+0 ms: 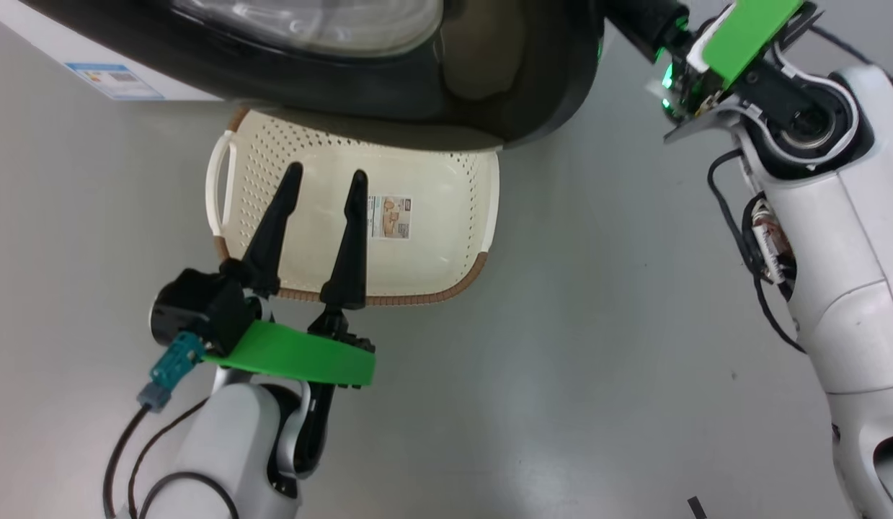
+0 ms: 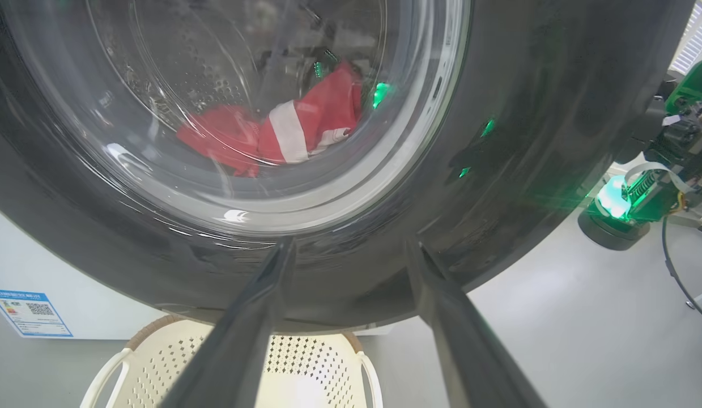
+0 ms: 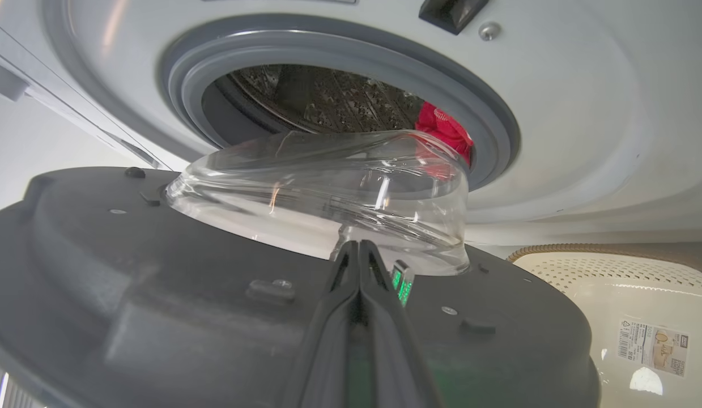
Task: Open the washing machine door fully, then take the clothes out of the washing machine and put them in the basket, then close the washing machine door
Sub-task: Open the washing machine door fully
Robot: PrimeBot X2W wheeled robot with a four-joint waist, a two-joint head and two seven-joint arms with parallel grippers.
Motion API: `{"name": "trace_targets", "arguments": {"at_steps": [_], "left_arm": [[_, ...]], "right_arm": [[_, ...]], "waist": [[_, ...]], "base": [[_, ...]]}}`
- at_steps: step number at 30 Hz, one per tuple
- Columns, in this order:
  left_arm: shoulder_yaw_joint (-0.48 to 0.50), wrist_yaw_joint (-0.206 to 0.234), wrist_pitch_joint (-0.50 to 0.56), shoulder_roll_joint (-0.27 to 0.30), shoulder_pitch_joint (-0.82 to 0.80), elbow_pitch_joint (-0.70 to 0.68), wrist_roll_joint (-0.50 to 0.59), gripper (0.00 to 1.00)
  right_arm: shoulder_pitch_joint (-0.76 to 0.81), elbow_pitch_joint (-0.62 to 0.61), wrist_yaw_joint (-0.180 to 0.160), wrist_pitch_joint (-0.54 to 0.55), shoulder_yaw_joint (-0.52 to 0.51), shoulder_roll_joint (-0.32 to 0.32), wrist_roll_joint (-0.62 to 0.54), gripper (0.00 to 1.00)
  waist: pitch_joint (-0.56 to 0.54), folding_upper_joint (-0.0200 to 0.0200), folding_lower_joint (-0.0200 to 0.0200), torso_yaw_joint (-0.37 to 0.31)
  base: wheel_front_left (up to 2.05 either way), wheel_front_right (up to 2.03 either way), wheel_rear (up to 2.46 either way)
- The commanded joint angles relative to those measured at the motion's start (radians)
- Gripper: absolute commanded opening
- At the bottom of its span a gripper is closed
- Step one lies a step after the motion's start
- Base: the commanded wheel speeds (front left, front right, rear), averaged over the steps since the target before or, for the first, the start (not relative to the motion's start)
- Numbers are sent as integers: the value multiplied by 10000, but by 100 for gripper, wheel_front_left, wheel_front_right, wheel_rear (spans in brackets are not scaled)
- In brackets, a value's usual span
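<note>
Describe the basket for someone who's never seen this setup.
Start at the big white front-loading washing machine and its round black-rimmed glass door, swung partly open. On the grey floor right under that door sits the cream perforated plastic basket. Its brown woven-look rim and the sticker inside mark it out.

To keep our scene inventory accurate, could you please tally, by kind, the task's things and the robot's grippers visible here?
Washing machine: 1
Washing machine door: 1
Basket: 1
Heap of red clothes: 1, garments not separable
Grippers: 2, left gripper fingers apart, right gripper fingers together
Total: 6
</note>
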Motion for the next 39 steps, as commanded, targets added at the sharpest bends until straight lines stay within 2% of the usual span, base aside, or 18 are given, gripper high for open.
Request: {"name": "trace_targets", "arguments": {"at_steps": [1,8,14,15,16,17,18,19,28,35,39], "left_arm": [[360,-51,-76,152,327,-157,89,100],[549,-32,-76,152,617,-129,131,100],[685,7,-76,152,791,-132,135,100],[703,10,-76,152,810,-138,136,100],[716,11,-76,152,829,-142,127,100],[728,14,-76,152,847,-143,115,100],[748,26,-76,152,862,-146,106,100],[776,37,-76,152,871,-160,95,100],[1133,110,-76,152,914,-380,133,100],[1293,49,-76,152,932,-475,250,100],[1361,39,-76,152,960,-519,302,100]], "right_arm": [[300,-304,79,113,182,347,167,0],[645,-287,79,-50,388,432,-28,0],[730,47,79,-1026,397,373,-659,0],[728,119,79,-1258,391,356,-785,9],[737,147,79,-1481,337,362,-822,40],[747,128,79,-1711,278,358,-863,62],[771,108,79,-1930,246,323,-939,90],[799,46,79,-2164,254,259,-1070,100],[1432,-427,79,-4434,629,-356,-2290,100],[1880,-41,79,-7200,1787,-1127,-4848,100],[2065,336,79,-7894,2057,-1216,-6224,100]], "waist": [[-263,0,-1,-48],[-677,0,-1,-147],[-769,0,-1,-210],[-777,0,-1,-218],[-783,0,-1,-223],[-789,0,-1,-223],[-792,0,-1,-225],[-788,0,-1,-229],[-731,0,-1,-301],[-676,0,-1,-362],[-673,0,-1,-396]], "base": [[0,0,0],[0,0,0],[0,0,0],[0,0,0],[0,0,0],[0,0,0],[0,0,0],[0,0,0],[0,0,0],[0,0,0],[0,0,0]]}}
